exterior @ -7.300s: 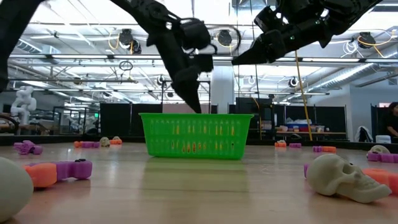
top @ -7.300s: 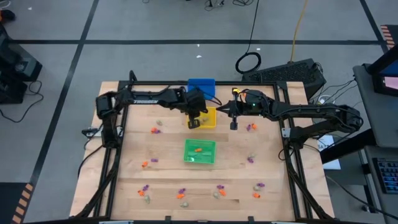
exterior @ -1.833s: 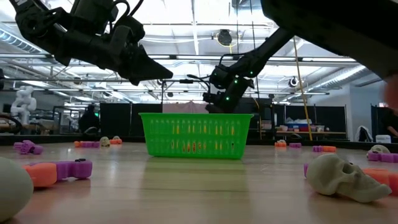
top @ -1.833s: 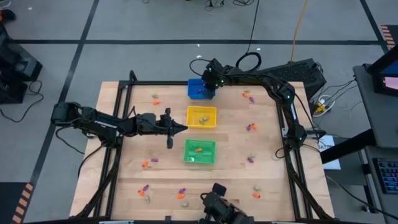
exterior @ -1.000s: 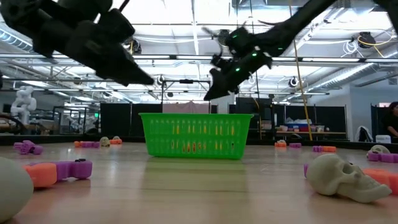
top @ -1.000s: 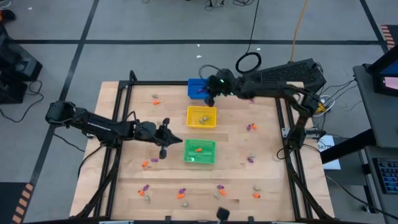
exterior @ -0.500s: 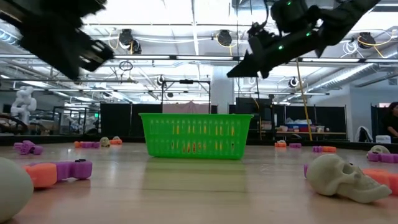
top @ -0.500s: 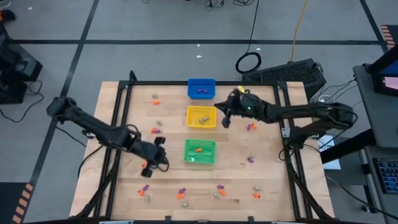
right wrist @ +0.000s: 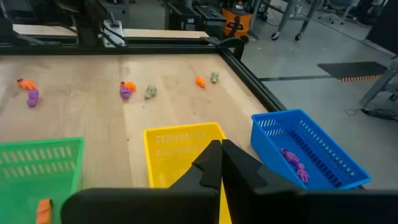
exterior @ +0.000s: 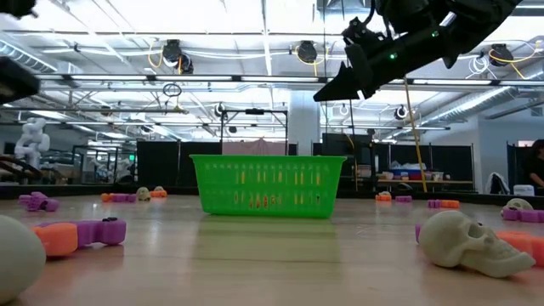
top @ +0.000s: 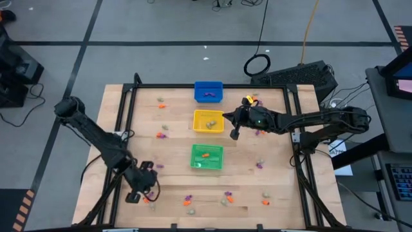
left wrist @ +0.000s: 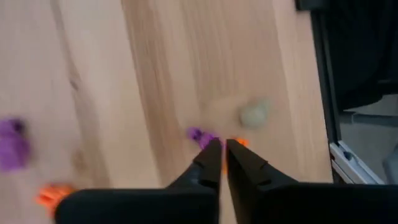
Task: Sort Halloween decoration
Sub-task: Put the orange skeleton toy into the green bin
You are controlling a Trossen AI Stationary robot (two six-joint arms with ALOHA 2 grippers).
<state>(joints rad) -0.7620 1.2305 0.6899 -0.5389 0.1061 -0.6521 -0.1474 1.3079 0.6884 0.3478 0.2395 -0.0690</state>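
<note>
While a few trinkets (top: 205,154) sit in the bins (top: 206,156), most lie scattered on the bench (top: 174,116) around them. Left claw (left wrist: 222,149) and right claw (right wrist: 219,151) are pinched narrow, holding nothing.

left tool (top: 133,197) swung down toward front-left trinkets (left wrist: 200,135).

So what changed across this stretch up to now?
The left gripper swung from the yellow bin to the table's near-left corner, above trinkets there. The right gripper visited the blue bin, then returned beside the yellow one. All three bins stayed put.
</note>
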